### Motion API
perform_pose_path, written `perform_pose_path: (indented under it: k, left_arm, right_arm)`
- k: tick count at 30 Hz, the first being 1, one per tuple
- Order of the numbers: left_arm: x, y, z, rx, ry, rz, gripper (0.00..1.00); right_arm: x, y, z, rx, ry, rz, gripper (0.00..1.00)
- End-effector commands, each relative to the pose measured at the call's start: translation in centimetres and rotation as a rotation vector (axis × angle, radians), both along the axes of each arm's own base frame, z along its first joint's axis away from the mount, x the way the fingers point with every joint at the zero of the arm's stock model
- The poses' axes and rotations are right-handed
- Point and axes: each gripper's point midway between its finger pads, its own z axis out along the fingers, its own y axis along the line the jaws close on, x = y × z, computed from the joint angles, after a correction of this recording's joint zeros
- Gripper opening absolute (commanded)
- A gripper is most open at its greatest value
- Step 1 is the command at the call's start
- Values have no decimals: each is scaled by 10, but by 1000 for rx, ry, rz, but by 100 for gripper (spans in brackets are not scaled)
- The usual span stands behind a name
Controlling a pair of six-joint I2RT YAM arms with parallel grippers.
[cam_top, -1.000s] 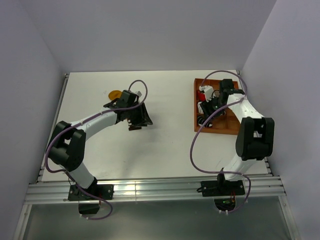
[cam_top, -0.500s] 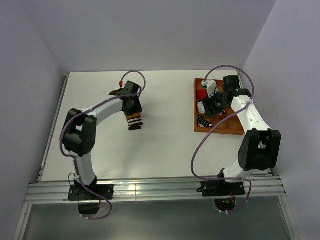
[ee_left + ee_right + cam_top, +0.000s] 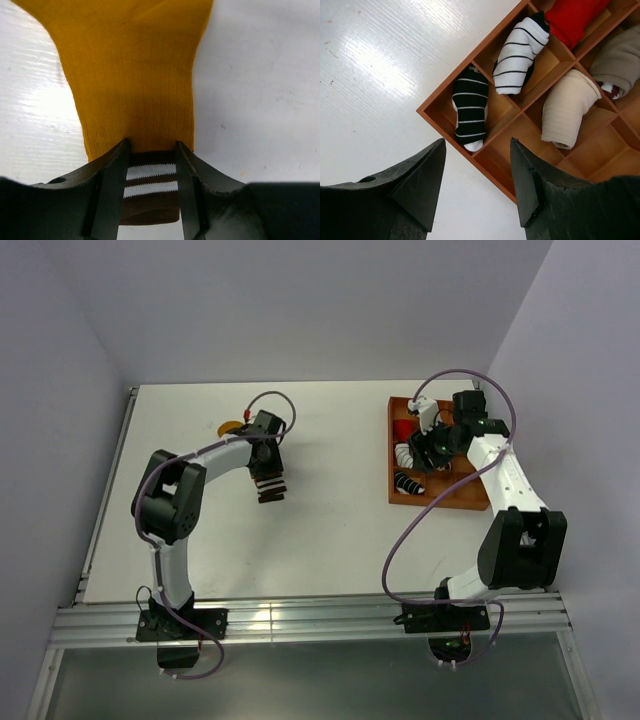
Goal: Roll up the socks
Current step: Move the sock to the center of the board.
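From above, the left arm arches over the white table [image 3: 330,530]. The left gripper [image 3: 268,478] sits low on the mustard sock [image 3: 230,428], which lies left of centre. Its long axis runs from the orange foot at the far left to the striped cuff [image 3: 270,492] at the near right, and the wrist hides the middle. Over on the right, the right gripper [image 3: 422,452] hangs above the wooden tray [image 3: 392,465], a square box split into compartments. On to the left wrist: fine ribbed knit, soft and flat, with the orange leg stretching away from the camera. The cuff is brown with two white bands and lies right between the black fingers [image 3: 112,190]. The jaws stand partly apart on either side of it, but I cannot tell whether they actually pinch the cloth. Right wrist now: jaws clearly apart with nothing between them, hovering by the tray's corner. In the corner compartment lies the black striped sock [image 3: 469,112], rolled into a stubby cylinder ringed with thin white lines, its white toe pointing toward the fingers. The next cell holds a white striped roll [image 3: 517,55], and beyond it are a red bundle [image 3: 572,20], a smooth beige roll [image 3: 567,107] and a grey bundle [image 3: 620,57].
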Motion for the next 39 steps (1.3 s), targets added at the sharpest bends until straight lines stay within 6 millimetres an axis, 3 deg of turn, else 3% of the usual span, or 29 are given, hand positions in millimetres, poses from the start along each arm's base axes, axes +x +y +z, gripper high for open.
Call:
perform_pose_path:
  k: [1, 7, 10, 14, 23, 32, 37, 39]
  left_arm:
    - [-62, -20, -42, -17, 190, -150, 48]
    - [-128, -87, -58, -40, 265, -400, 47]
    - [-150, -106, -60, -54, 286, -472, 47]
    - [-164, -106, -60, -46, 300, -466, 47]
    - [-153, -108, -36, -115, 262, -404, 48]
    - [-145, -79, -43, -99, 278, -299, 46]
    - [-139, -84, -28, -123, 247, -312, 47]
    - [-137, -84, -26, -120, 247, -309, 47]
  right_arm:
    - [-5, -1, 19, 6, -53, 13, 62]
    - [-8, 0, 24, 10, -59, 20, 62]
    - [-11, 3, 25, 20, -56, 27, 62]
    - [-14, 5, 28, 30, -59, 46, 62]
    - [-15, 20, 25, 84, -21, 124, 63]
    - [-12, 33, 27, 90, -19, 167, 63]
    - [-8, 36, 26, 74, -27, 166, 63]
    - [-9, 50, 25, 69, -31, 208, 63]
